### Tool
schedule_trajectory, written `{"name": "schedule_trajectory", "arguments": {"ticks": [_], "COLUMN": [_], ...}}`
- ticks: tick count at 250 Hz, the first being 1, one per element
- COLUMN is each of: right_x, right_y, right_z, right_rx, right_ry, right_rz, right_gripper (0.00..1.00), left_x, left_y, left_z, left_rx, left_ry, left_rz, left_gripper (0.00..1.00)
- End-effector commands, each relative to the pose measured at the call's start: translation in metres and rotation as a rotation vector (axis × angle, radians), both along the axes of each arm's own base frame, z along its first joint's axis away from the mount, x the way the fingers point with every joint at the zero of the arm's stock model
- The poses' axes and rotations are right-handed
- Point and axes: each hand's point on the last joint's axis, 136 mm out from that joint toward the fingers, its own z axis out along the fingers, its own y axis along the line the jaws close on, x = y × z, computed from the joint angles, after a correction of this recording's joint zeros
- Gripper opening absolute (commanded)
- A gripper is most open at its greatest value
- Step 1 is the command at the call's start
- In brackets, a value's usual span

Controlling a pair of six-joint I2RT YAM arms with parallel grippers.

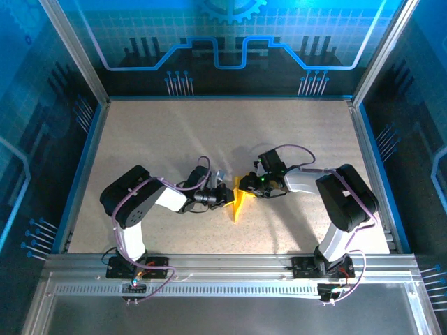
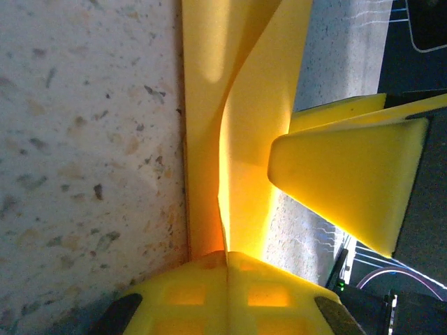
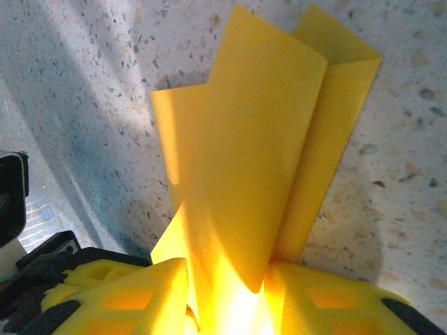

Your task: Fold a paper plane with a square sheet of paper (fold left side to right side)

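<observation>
The left gripper pinches the folded paper upright at frame centre.
Left gripper [image 1: 222,195] clamps and right gripper [image 1: 250,186], part open, straddles the square sheet of paper [image 1: 239,197], apparently to press its crease.

I work over a pale, speckled tabletop [image 1: 209,132], beige with small dark flecks that show plainly in my wrist views. A blue-lit enclosure surrounds it: the back wall [image 1: 230,42] carries a glowing blue grid, a gear outline at its top centre and circuit-like lines. Silver aluminium posts [image 1: 73,49] rise at the back corners. A ribbed metal rail [image 1: 223,276] runs along the near edge of the table.
</observation>
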Motion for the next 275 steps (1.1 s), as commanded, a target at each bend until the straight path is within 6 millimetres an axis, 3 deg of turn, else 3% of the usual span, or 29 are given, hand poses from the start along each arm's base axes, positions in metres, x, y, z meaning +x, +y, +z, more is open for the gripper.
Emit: {"name": "schedule_trajectory", "arguments": {"ticks": [1,65,202,275], "right_x": [-0.025,-0.026,-0.019,-0.018], "right_y": [-0.018,-0.018,-0.008,-0.008], "right_z": [-0.037,-0.035,-0.001,0.002], "right_rx": [-0.141,-0.139,-0.047,-0.038], "right_ry": [0.1,0.099,0.023,0.016], "right_rz": [0.008,0.011,0.006,0.008], "right_gripper": [0.37,0.37,0.34,0.35], "left_x": [0.004,0.002,-0.002,0.0], "left_y": [0.004,0.008,0.033,0.031], "left_z": [-0.01,-0.016,-0.05,-0.053], "left_rx": [0.052,0.09,0.281,0.297], "left_ry": [-0.01,-0.008,0.042,0.047], "left_rz": [-0.003,-0.01,0.024,0.015], "left_gripper": [0.06,0.05,0.0,0.0]}}
